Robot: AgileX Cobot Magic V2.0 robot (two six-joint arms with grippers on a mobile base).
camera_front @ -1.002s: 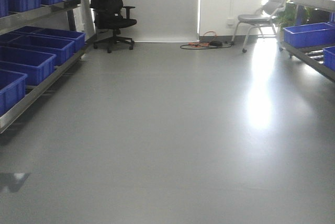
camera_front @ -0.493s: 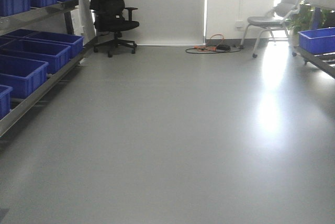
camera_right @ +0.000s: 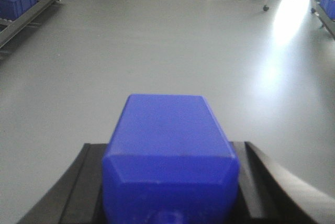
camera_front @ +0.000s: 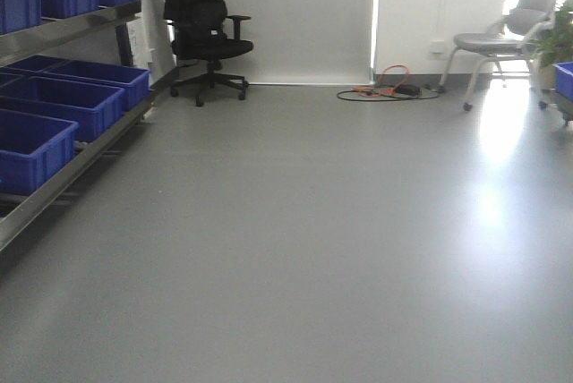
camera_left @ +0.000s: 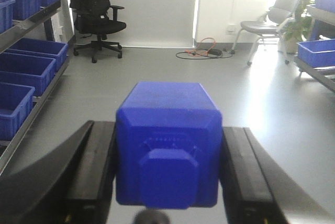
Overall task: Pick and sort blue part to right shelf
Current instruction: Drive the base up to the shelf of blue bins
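My left gripper is shut on a matte-blue part, a block with a short stub cap facing the camera; the black fingers press on both its sides. My right gripper is shut on a second blue part, held the same way between its black fingers. Both are held above the grey floor. Neither gripper shows in the front view. The right shelf with a blue bin shows at the right edge of the left wrist view.
The left shelf holds several open blue bins. A black office chair stands at the back wall, a grey chair at the back right, and cables lie on the floor. Grey floor stretches ahead.
The front view has swung left: the chairs and cables shifted right in frame, the right shelf's bins slid almost out of view, and the left shelf sits closer.
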